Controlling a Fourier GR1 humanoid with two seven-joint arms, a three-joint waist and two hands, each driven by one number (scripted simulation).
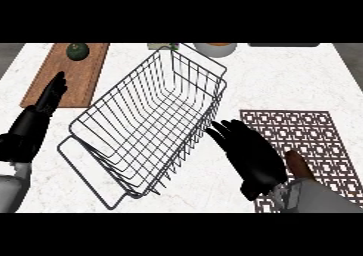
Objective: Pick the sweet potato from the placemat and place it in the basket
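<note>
A brown sweet potato [298, 166] lies on the patterned brown placemat [317, 130] at the right, partly hidden by my right forearm. My right hand [249, 152] is just left of it, over the placemat's left edge, back of the hand up and fingers stretched toward the wire basket [151, 120]; it holds nothing. The basket sits slantwise in the middle of the counter and has nothing in it. My left hand [35, 120] rests open at the left edge, fingers pointing up over the cutting board.
A wooden cutting board [80, 75] at the back left carries a dark green round fruit [78, 50]. A bowl [215, 48] and a small object [163, 46] stand along the back edge behind the basket.
</note>
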